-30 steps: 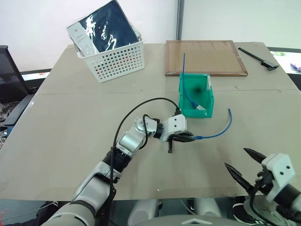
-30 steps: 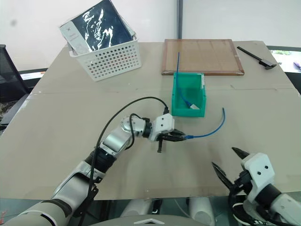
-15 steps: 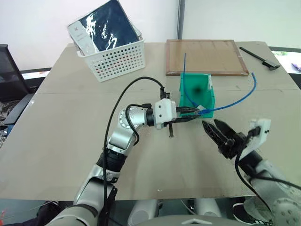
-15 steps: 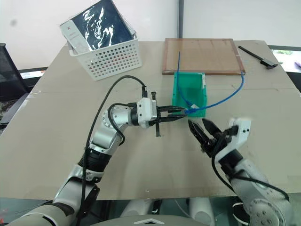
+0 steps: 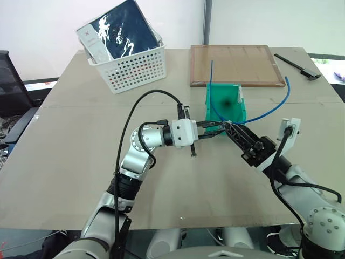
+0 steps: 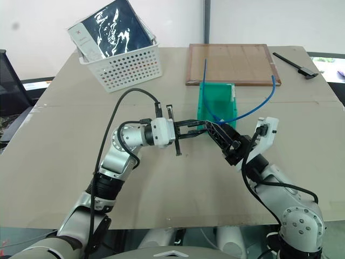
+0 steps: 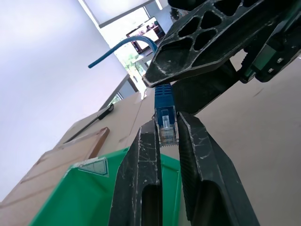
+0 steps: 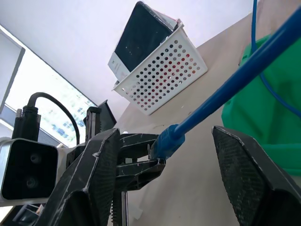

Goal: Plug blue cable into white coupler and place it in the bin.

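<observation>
Both claws met above the counter (image 5: 81, 162): my left claw (image 7: 167, 134) pinched the blue cable (image 8: 225, 89) plug level so my open right claw (image 8: 164, 155) could straddle it.

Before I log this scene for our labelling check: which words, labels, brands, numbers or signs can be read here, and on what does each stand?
None can be read.
White packet in the white basket: small red mark and faint print, too small to read.
Bin: pale label at its corner, no legible text.
Blue cable and left gripper: no markings seen.
</observation>
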